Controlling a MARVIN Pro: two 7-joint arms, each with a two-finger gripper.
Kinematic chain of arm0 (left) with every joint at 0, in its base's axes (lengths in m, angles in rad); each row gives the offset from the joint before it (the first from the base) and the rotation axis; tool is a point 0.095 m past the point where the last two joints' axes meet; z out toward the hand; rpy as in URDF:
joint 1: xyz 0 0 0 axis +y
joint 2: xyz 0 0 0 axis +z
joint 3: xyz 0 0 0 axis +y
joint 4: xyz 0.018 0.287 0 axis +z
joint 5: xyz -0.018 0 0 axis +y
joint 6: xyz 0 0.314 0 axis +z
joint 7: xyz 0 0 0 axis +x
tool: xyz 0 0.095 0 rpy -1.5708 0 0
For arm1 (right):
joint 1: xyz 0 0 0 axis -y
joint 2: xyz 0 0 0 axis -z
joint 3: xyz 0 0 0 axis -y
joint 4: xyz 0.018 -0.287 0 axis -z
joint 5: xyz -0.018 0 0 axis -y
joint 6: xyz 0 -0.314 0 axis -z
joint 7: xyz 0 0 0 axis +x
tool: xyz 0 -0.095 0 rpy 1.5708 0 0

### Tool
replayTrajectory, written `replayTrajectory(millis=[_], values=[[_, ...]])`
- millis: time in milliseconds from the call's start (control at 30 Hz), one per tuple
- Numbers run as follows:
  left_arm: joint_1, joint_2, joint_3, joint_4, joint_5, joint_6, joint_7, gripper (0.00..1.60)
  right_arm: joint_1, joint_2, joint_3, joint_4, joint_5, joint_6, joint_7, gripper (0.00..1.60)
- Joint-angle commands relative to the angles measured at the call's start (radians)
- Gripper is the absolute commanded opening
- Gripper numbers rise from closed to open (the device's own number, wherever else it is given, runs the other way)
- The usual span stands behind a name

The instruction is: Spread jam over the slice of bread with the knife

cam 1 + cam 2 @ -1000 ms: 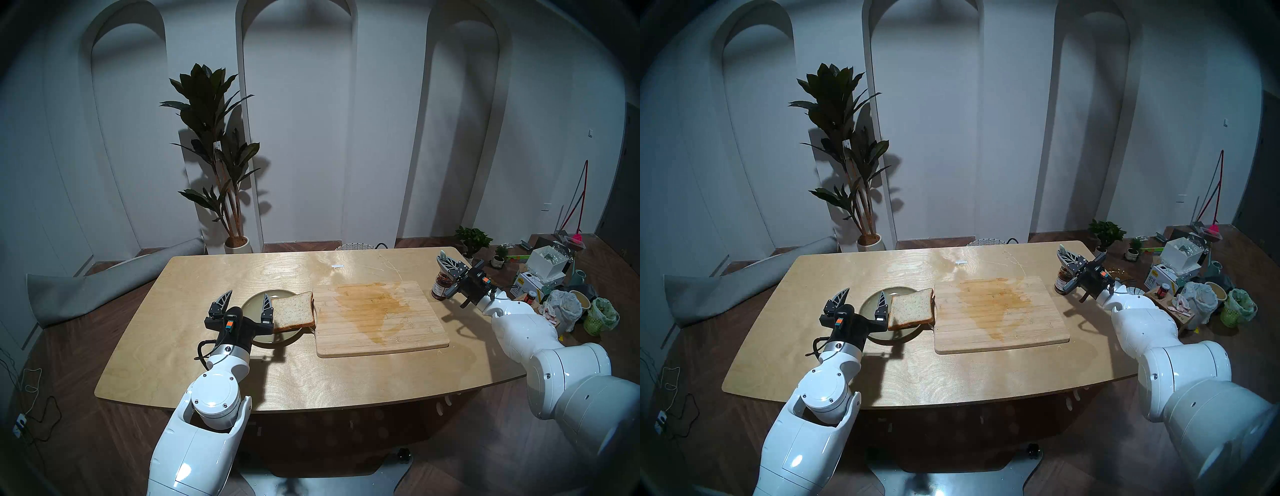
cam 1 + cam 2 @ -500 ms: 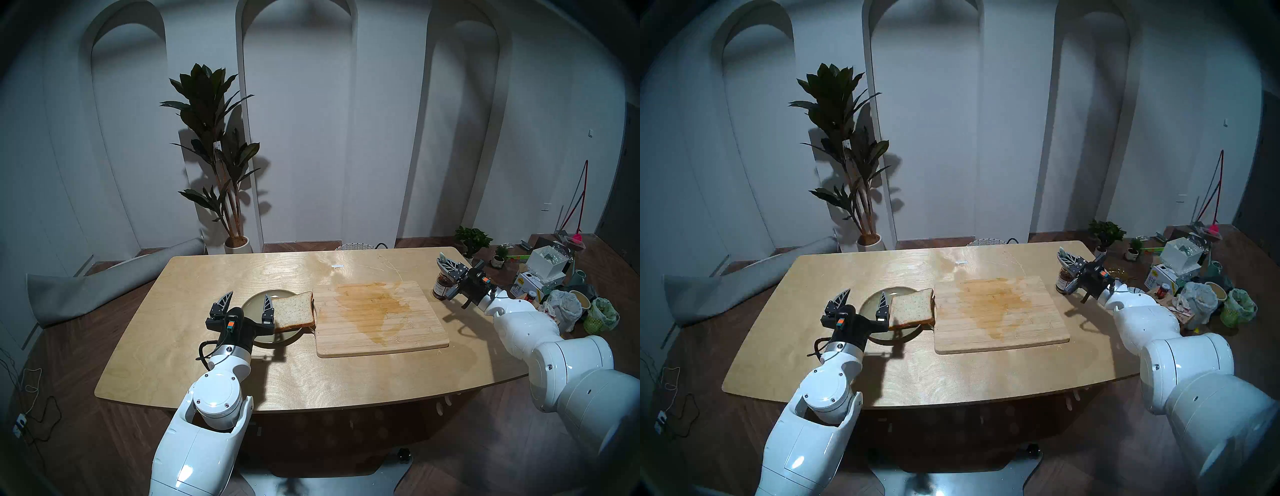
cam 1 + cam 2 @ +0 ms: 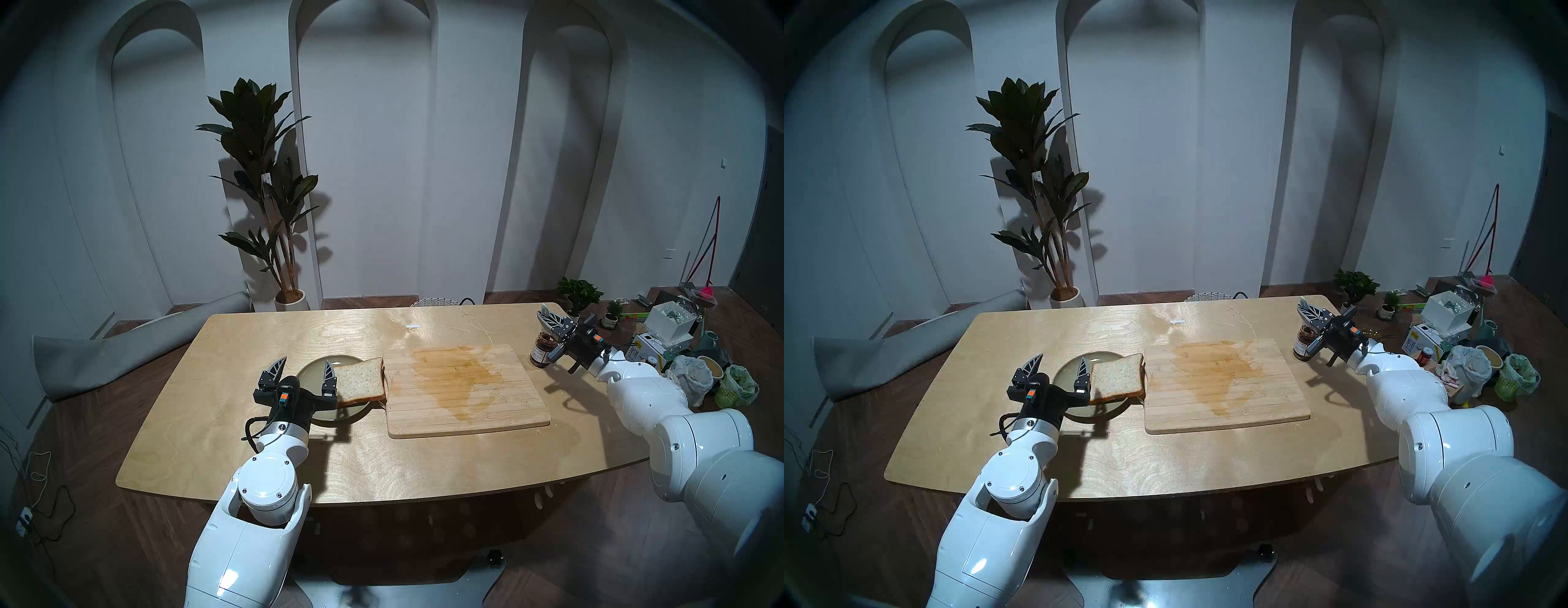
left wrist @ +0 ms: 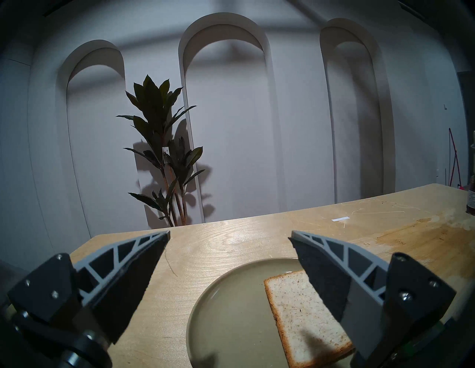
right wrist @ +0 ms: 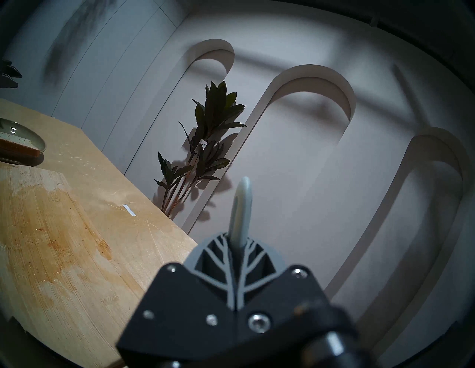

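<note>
The left gripper [image 3: 303,366] hangs over the near left part of the table [image 3: 237,407], pointing level and forward, and its jaws are spread wide with nothing between them. Its right finger [image 4: 331,267] stands above the left edge of the bread [image 3: 360,385], not touching it as far as I can tell. The bread lies on the right side of a green plate [image 3: 312,373]; its right edge reaches over the plate's rim to the cutting board [image 3: 466,390], which carries a large brown stain. The right gripper [image 3: 547,321] is at the far right edge of the table, and its jaws are pressed together on the knife [image 5: 241,208]. Only the pale handle shows, sticking out past the fingertips; the blade is hidden. Just below this gripper stands the jam jar [image 3: 542,350], open, on the table to the right of the board. I cannot tell if the knife touches the jam.
</note>
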State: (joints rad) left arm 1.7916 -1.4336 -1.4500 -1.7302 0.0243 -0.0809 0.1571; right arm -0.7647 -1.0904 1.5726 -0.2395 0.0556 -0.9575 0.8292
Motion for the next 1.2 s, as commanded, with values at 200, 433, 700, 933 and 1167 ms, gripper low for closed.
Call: replayTrajectory(millis=[200,433,700,933,1167], values=[[-0.012,-0.010,0.000,-0.014,0.000,-0.010,0.004,1.60,0.042,0.013,0.009,-0.028,0.006,-0.002,0.027,0.00],[-0.009,-0.016,-0.003,-0.014,-0.003,-0.014,0.007,1.60,0.054,0.018,0.008,-0.026,0.001,-0.002,0.042,0.00],[-0.009,-0.022,-0.006,-0.009,-0.006,-0.023,0.013,1.60,0.073,0.022,0.006,-0.032,-0.001,-0.002,0.054,0.00],[-0.009,-0.023,-0.008,-0.004,-0.011,-0.030,0.012,1.60,0.072,0.021,0.006,-0.028,0.001,-0.002,0.062,0.00],[-0.008,-0.021,-0.011,-0.002,-0.014,-0.035,0.012,1.60,0.066,0.017,0.008,-0.034,0.007,-0.002,0.068,0.00]])
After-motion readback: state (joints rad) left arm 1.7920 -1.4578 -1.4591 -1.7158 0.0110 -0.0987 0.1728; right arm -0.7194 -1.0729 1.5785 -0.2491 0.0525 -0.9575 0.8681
